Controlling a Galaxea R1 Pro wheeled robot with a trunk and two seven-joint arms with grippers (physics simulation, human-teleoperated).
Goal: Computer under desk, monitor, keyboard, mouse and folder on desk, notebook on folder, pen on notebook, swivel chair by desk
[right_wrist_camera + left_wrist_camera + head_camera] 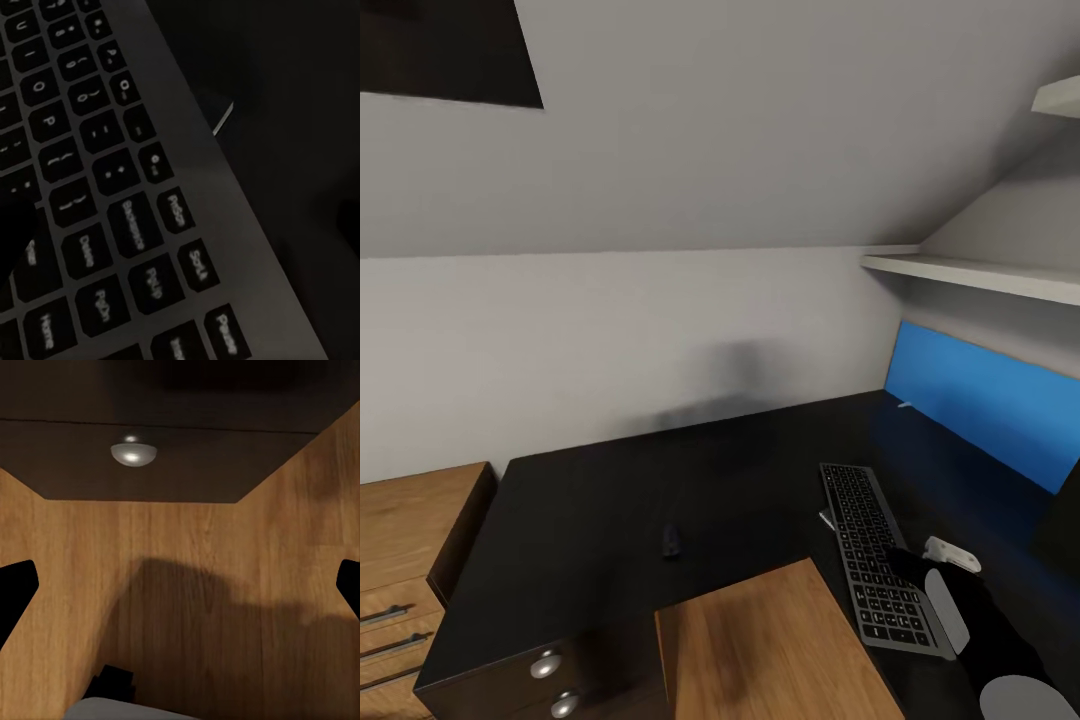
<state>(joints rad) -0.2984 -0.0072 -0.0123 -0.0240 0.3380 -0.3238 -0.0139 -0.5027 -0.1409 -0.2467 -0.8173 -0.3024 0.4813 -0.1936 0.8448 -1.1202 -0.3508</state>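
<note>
The left fingers (16, 589) stand wide apart over wooden floor, facing a silver drawer knob (133, 452). The black bench (610, 500) carries the keyboard (875, 555). The right arm's fingers (908, 565) rest over its near end; their state cannot be told.

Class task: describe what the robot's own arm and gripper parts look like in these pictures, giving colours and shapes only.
In the head view, the right arm is a matte black, rounded limb with light grey oval panels. In the left wrist view, the left gripper shows two plain black fingers at the picture's edges. No cables or markings can be made out.
</note>
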